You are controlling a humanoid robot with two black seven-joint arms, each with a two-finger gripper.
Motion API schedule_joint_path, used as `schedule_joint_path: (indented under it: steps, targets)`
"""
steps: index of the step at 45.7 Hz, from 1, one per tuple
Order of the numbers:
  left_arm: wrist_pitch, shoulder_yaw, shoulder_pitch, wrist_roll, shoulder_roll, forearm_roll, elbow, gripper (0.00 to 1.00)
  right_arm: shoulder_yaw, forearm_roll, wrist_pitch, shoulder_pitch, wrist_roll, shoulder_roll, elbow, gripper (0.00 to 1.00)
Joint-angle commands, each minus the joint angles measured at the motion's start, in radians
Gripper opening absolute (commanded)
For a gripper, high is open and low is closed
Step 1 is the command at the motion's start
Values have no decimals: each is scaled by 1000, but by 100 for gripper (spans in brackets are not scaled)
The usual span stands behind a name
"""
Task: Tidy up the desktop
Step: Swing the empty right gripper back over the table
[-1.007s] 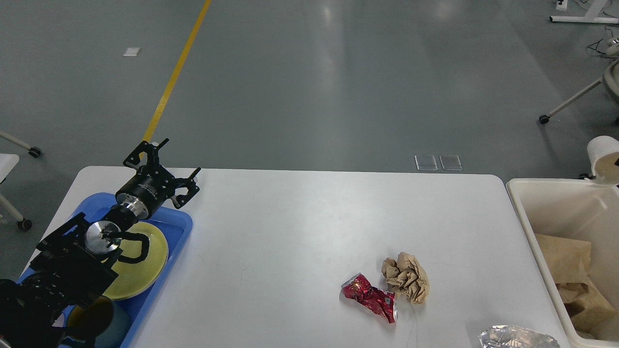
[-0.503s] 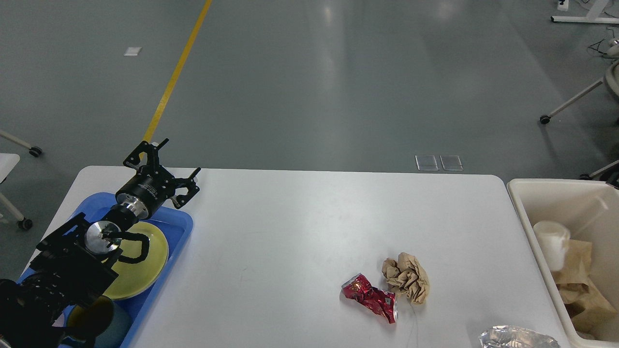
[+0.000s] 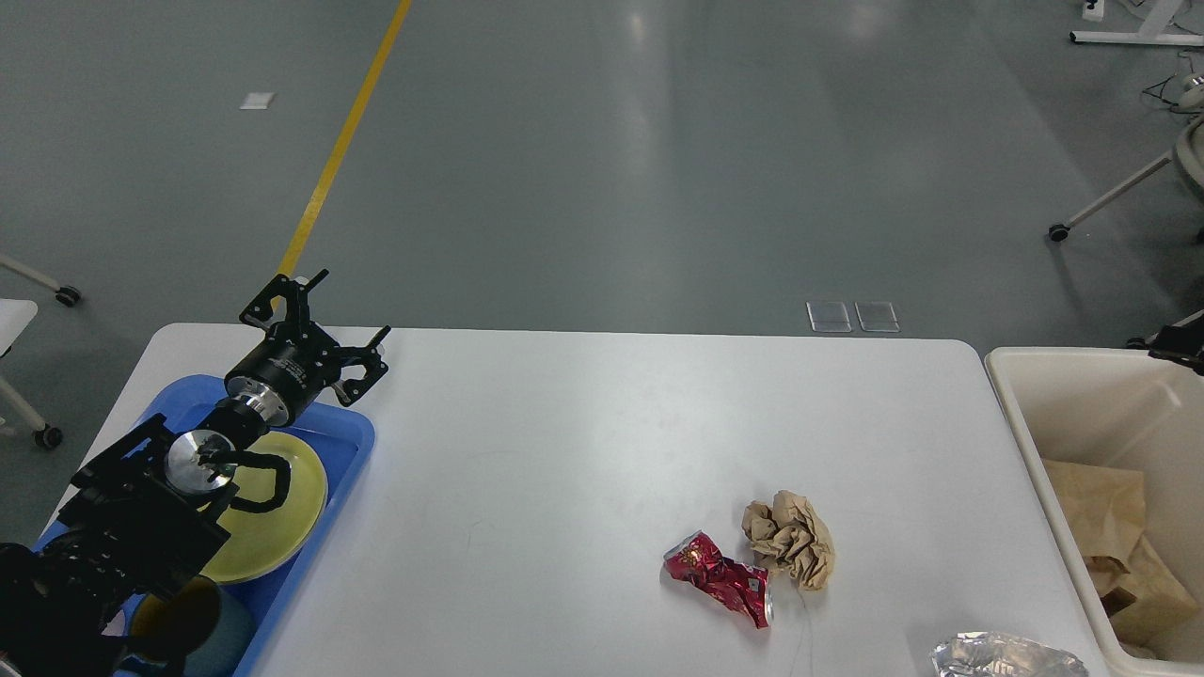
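Bench [image 3: 564,442] fills the lower view, white. Left claw [image 3: 315,324] hangs over the bench's far-left corner, above the tray [image 3: 353,434] rim, fingers spread, holding nothing. Right claw [image 3: 1171,340] only peeks in at the right edge over the bin [image 3: 1021,423] (can't tell its state). Trash left on the bench: red wrapper [image 3: 720,575] touching a paper ball [image 3: 790,538], foil [image 3: 1006,655] at the near edge. Step looks like between picks. Next move likely calls for the right arm reaching to the paper or wrapper, then carrying it to the bin.
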Motion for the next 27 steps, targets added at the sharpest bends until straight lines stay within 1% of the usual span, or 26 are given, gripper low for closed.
schedule_joint_path:
  steps: [1, 3, 5, 18, 27]
  targets:
    - [0, 0, 0, 0, 0, 0, 0, 96, -91, 2, 139, 141, 2, -9, 72, 99]
    - [0, 0, 0, 0, 0, 0, 0, 96, -114, 0, 206, 194, 2, -9, 86, 99]
    - [0, 0, 0, 0, 0, 0, 0, 96, -128, 0, 249, 225, 2, -7, 94, 99]
    - [0, 0, 0, 0, 0, 0, 0, 96, -170, -17, 383, 371, -2, 11, 94, 100]
    - [0, 0, 0, 0, 0, -1, 0, 96, -188, -26, 544, 477, -7, 48, 97, 100]
